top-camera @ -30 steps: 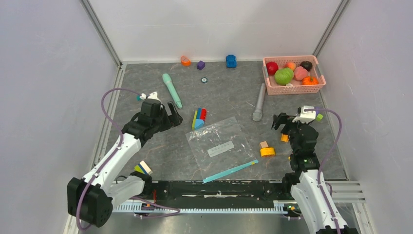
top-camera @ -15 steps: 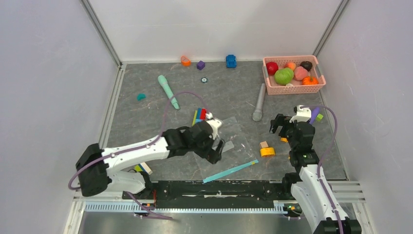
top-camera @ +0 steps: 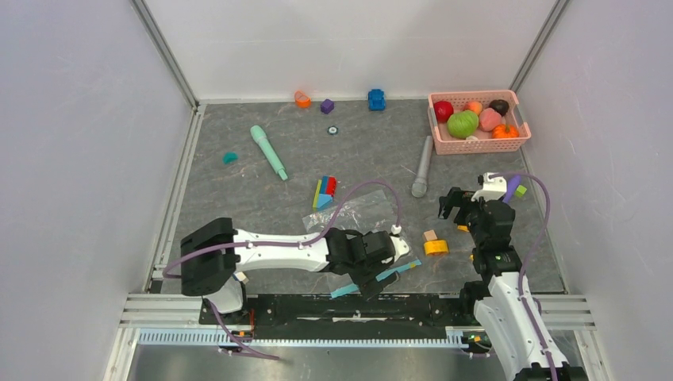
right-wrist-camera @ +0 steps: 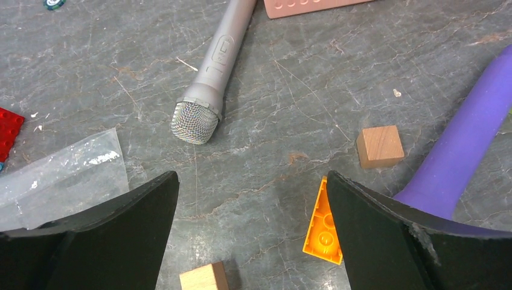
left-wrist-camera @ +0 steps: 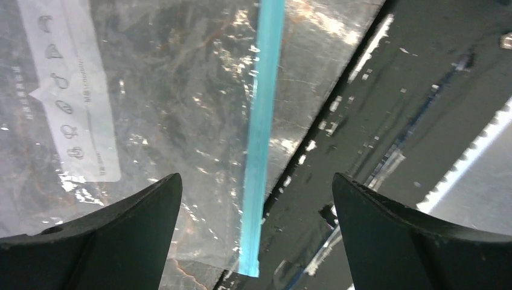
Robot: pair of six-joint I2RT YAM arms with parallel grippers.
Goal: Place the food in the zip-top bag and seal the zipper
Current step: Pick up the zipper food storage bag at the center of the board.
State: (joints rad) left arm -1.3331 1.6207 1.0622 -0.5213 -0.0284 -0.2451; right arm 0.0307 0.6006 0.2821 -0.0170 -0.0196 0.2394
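The table (top-camera: 238,198) has a dark grey top that looks like stone. Pale walls stand at the back and on both sides, and a black rail (top-camera: 317,305) runs along the bottom of the top view. Small toys lie all over it. A mint-green stick (top-camera: 269,152) is at the upper left and a grey microphone (right-wrist-camera: 211,78) is right of the middle. The food (top-camera: 473,119) sits in the pink basket (top-camera: 480,146) at the upper right: a green ball, a red one, an orange pumpkin and more. The zip-top bag (left-wrist-camera: 181,90) lies flat in the lower middle of the top view, partly under the left arm. It is clear, shiny and crinkly, so the grey table shows through. It has a white label (left-wrist-camera: 72,90) with tiny pictures on it. The zipper (left-wrist-camera: 262,139) is a thin teal strip running from top to bottom in the middle of the left wrist view, close to the black rail. The left gripper (left-wrist-camera: 255,181) is over the zipper with its fingers spread wide, one on each side, holding nothing. The right gripper (right-wrist-camera: 250,181) is at the right of the top view, also spread wide and holding nothing. It is above bare table near a wooden cube (right-wrist-camera: 379,145) and an orange block (right-wrist-camera: 326,223).
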